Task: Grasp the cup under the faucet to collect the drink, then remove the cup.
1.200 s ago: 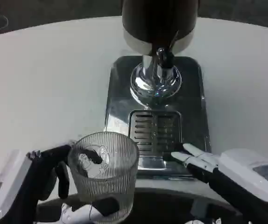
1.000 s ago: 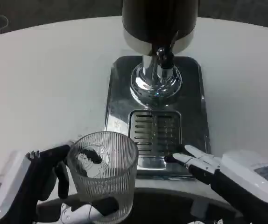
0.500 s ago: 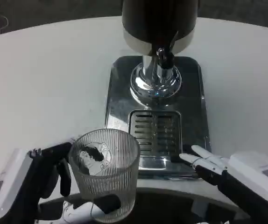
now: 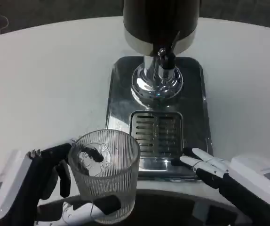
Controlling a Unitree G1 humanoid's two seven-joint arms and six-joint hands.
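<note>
Head view: our left hand [image 4: 45,176] has its fingers clamped on the cup [image 4: 106,174] at lower left, short of the faucet [image 4: 164,59], while our right hand [image 4: 210,168], fingers apart, waits.

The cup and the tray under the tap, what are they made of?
The cup looks like clear ribbed glass, possibly plastic: you can see through its grooved wall. The tray looks like polished metal, likely steel: it is silvery and mirrors the light, with a slotted grate.

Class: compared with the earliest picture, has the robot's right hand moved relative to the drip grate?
Yes, slightly. The right hand has drawn back toward the near table edge and rightward, away from the drip grate.
</note>
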